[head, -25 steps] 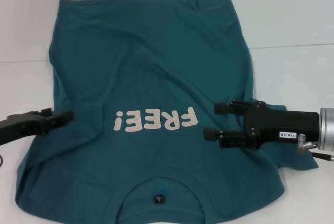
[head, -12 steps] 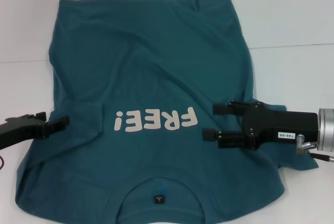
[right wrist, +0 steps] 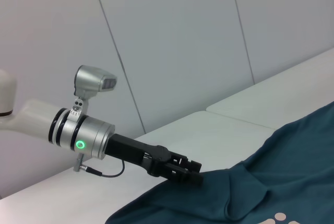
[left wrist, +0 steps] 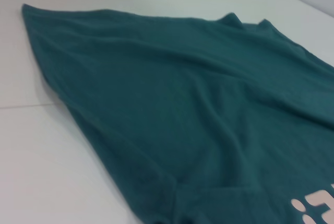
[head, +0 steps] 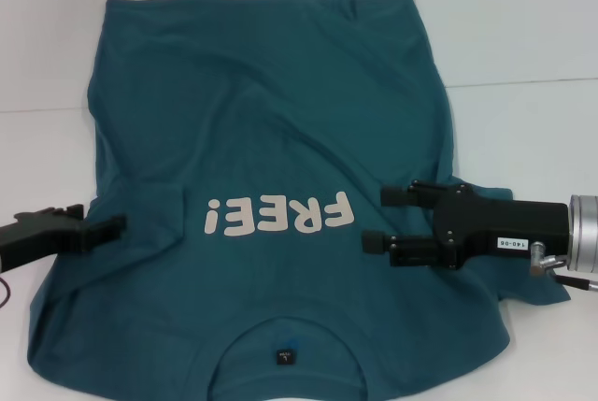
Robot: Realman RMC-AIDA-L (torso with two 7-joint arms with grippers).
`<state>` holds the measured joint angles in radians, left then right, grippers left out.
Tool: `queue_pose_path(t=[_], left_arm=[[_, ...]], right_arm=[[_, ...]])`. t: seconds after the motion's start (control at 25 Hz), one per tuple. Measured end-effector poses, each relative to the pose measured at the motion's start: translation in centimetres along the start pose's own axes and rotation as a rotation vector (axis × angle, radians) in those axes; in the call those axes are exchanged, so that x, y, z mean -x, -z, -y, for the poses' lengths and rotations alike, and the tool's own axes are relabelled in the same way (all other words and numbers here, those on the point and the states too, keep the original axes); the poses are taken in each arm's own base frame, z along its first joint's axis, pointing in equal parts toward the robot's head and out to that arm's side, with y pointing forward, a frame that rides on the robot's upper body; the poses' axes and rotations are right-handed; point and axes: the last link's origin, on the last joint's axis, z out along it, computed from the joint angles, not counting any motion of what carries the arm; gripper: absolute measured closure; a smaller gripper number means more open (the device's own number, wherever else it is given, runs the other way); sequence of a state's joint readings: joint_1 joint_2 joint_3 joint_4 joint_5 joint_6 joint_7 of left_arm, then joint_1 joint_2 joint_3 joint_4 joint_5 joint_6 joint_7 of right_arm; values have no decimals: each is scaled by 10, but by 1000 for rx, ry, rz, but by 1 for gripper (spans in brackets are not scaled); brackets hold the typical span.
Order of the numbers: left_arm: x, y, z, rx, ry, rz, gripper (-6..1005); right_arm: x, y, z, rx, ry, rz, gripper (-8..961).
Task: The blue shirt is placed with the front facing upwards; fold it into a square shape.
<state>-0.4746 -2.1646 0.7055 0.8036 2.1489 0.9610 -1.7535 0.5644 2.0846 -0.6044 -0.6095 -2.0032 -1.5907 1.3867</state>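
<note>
The blue shirt (head: 271, 111) lies spread front up on the white table (head: 523, 27). Its off-white "FREE!" lettering (head: 280, 214) and dark neck label (head: 283, 357) are toward my side. My left gripper (head: 114, 226) is low at the shirt's left sleeve edge. The right wrist view shows its tip (right wrist: 195, 173) touching the cloth (right wrist: 292, 182). My right gripper (head: 376, 219) is open and empty, hovering over the shirt just right of the lettering. The left wrist view shows the shirt (left wrist: 198, 109), wrinkled along its left side.
Bare white table (head: 47, 46) surrounds the shirt on the left, far and right sides. A seam line (head: 523, 81) crosses the table. A grey panelled wall (right wrist: 182, 36) stands beyond the table's left side.
My left gripper has drawn back to the left and dropped a little along the shirt's left edge. My right gripper has stayed in place. The shirt has not moved.
</note>
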Motion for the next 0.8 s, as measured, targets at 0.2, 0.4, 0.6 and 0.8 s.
queue_pose_path(t=[0.2,0.4,0.6,0.8], left_arm=[[1,-3,-4,17,-12,12,275],[1,-4,-6,22,-17,16,276],[1,-4,-6,18,-21,18,274],[2,-4,-3,1,-32,29,308]], right_arm=[[0,0,0,3,-1,0,74],[0,0,-1,5,0,1,76],[0,0,-1,5,-1,1,77],[-1,0,-1,6,-1,1,79]])
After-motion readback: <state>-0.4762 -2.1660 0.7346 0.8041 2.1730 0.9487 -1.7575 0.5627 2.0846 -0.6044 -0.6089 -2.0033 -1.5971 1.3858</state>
